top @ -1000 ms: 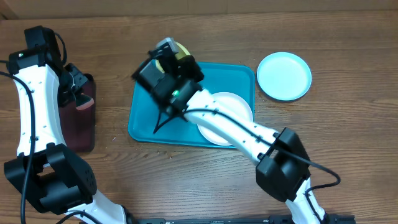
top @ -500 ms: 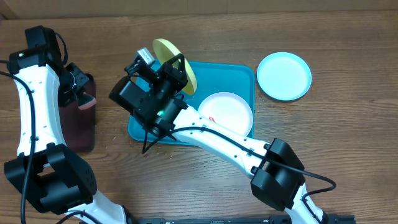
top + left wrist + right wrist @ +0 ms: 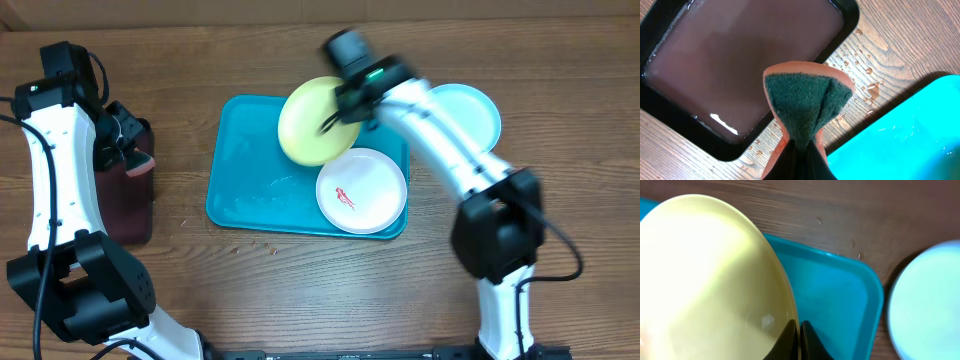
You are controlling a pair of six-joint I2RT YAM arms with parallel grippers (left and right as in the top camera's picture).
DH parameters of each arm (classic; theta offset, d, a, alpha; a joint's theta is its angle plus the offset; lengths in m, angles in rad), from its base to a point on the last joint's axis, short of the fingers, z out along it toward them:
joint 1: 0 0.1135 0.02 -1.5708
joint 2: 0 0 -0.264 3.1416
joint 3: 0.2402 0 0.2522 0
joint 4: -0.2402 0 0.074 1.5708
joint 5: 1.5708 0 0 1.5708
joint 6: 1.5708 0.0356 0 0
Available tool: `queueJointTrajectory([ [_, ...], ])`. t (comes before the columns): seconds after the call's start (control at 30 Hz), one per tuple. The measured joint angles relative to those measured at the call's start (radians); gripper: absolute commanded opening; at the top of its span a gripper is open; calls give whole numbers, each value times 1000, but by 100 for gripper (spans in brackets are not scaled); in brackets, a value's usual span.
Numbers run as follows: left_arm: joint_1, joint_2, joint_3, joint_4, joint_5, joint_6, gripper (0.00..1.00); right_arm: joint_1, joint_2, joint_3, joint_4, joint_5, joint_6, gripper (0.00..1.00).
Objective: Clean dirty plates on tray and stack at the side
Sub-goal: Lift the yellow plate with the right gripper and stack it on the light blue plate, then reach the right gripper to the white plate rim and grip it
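Right end effector (image 3: 799, 331) pinches yellow-green plate (image 3: 710, 280)'s rim; left end effector (image 3: 798, 149) clamps sponge (image 3: 807, 97).

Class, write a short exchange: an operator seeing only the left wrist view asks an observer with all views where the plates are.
Operator: Where is the yellow-green plate?
Observer: The right gripper is shut on its rim, holding it over the teal tray.
Operator: Does any plate lie in the tray?
Observer: Yes, the white plate, red smear showing.
Operator: And the pale blue plate?
Observer: On the table, right of the tray.
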Motion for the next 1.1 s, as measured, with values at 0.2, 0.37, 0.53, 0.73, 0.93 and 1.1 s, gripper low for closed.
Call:
queueJointTrajectory([
  [0.2, 0, 0, 0, 3, 0, 0, 4, -327, 0, 0, -109, -325, 10, 4],
  [0.37, 0, 0, 0, 7, 0, 0, 4, -481, 0, -7, -186, -390, -48, 4],
  [0.53, 0, 0, 0, 7, 0, 0, 4, -599, 0, -75, -181, -410, -71, 4],
  [0.73, 0, 0, 0, 7, 0, 0, 4, -725, 0, -152, -146, -409, -117, 12],
  [0.93, 0, 0, 0, 7, 0, 0, 4, -708, 0, -153, -107, -399, -151, 50],
  [1.1, 0, 0, 0, 22, 0, 3, 4, -695, 0, -153, -105, -412, -153, 62],
])
